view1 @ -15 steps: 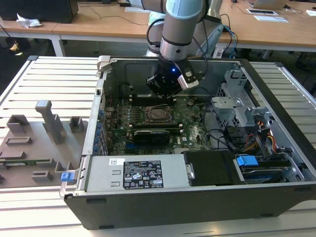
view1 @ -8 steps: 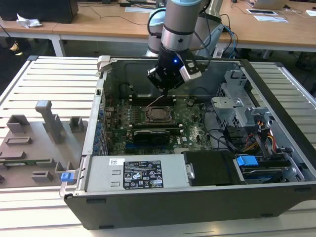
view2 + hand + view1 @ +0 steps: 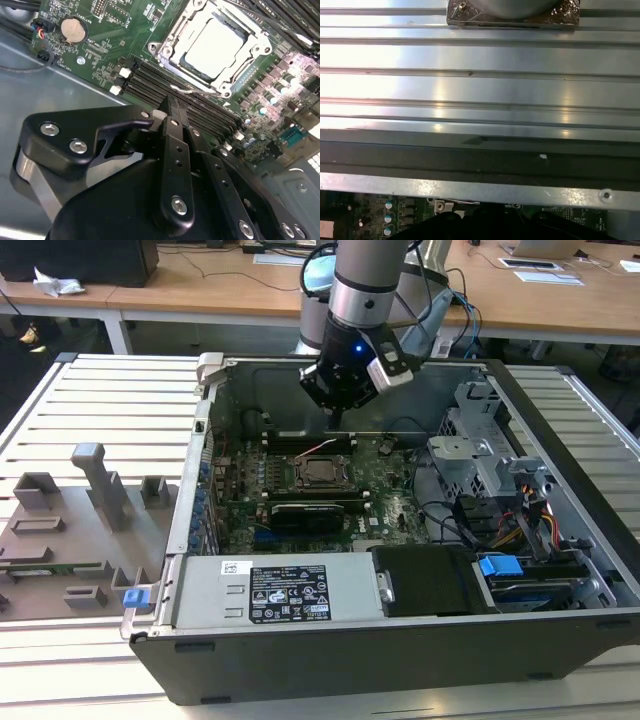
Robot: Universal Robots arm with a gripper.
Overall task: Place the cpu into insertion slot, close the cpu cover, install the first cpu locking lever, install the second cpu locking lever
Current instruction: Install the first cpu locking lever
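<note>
The gripper (image 3: 170, 107) has its fingers drawn together with nothing between them. In the exterior view it hangs over the memory slots (image 3: 155, 80), just beyond the far side of the insertion slot (image 3: 303, 480). The cpu (image 3: 214, 42) lies flat in that socket, metal top up. It is squarish with no marked long axis, its edges in line with the board's, and the cpu cover (image 3: 247, 67) frames it. A thin locking lever (image 3: 197, 91) runs along the socket's edge; I judge the tips could slip off that wire and scrape the board

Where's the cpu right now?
The cpu sits mid-motherboard, framed by the cpu cover; in the second wrist view, the memory slots lie between it and the gripper.
</note>
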